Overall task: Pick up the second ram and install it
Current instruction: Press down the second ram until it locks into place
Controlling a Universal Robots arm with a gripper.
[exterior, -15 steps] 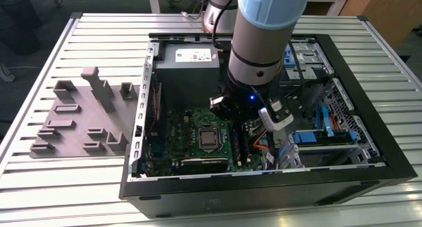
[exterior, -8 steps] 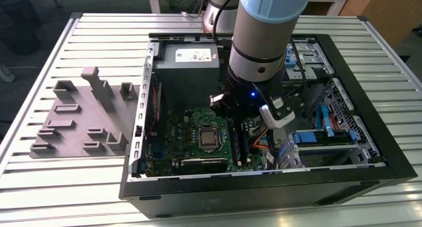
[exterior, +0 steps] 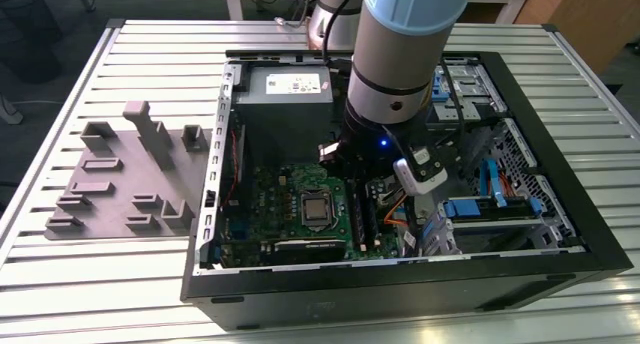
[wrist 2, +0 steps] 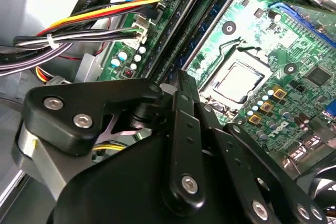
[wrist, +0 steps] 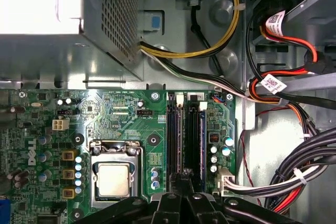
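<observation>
tool (wrist: 181, 179): my fingers pinched narrow on the second ram (wrist: 179, 135) | ram: upright in a black socket (wrist: 193, 132) beside the processor (wrist: 113, 179), near the green board's (wrist: 52, 145) edge | case (exterior: 560, 172): on table (exterior: 100, 284)

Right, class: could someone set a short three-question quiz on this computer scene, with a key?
1. True or false: the end effector hangs outside the computer case.
2. On the green board, the end effector is nearest to: A the long black sockets; B a keyboard; C a cooling fan.
3. In the exterior view, on which side of the computer case does the grey fixture stand?
Key: 1 false, it is inside the case; 2 A; 3 the exterior view's left.
</observation>
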